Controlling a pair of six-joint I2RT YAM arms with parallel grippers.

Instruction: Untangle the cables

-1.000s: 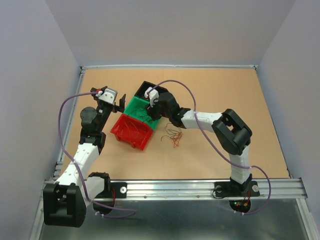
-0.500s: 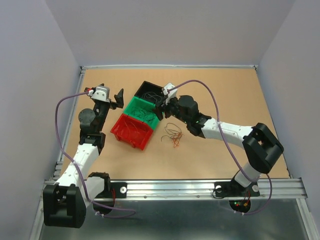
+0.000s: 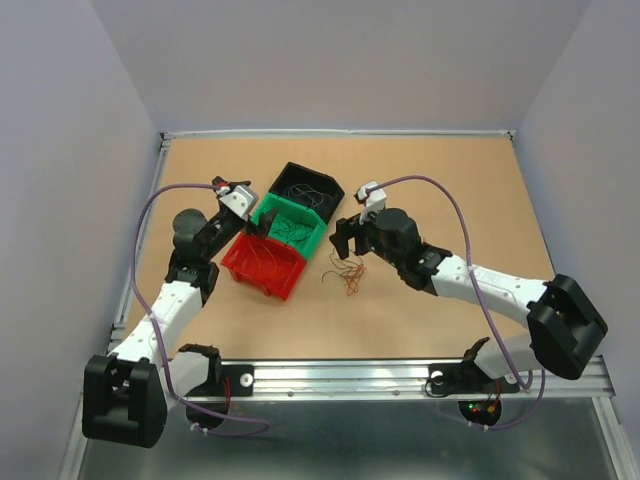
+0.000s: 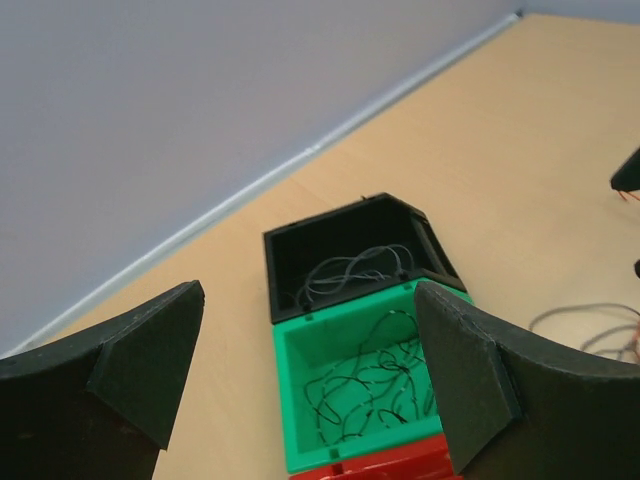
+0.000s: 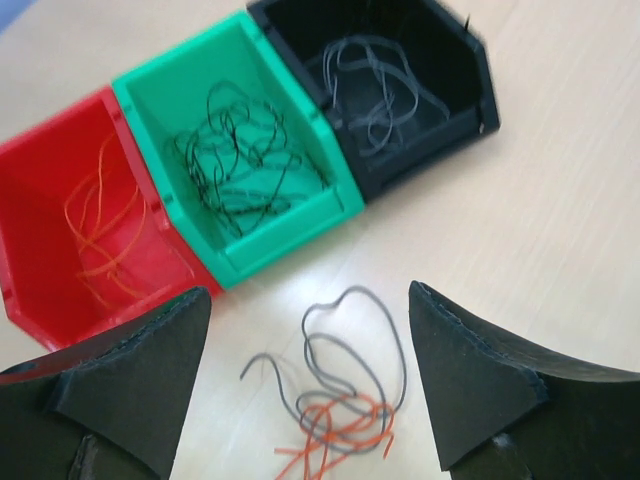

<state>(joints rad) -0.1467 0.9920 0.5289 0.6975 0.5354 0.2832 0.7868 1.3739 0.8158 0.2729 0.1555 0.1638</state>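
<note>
Left arm point(image 3: 165, 305) and right arm point(image 3: 490, 288): white link shells, black joints and bases, a thin purple cable point(image 3: 137, 255) looping along each. Left gripper point(image 4: 308, 295) and right gripper point(image 5: 310, 292): matte black, wedge-shaped fingers point(image 4: 140, 360).

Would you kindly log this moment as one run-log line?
left gripper: open, empty, beside green bin | right gripper: open, empty, above loose cables on table | cables: dark and orange strands tangled, not gripped

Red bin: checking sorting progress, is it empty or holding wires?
Not empty: thin orange wires lie inside the red bin, seen from the right wrist.
</note>
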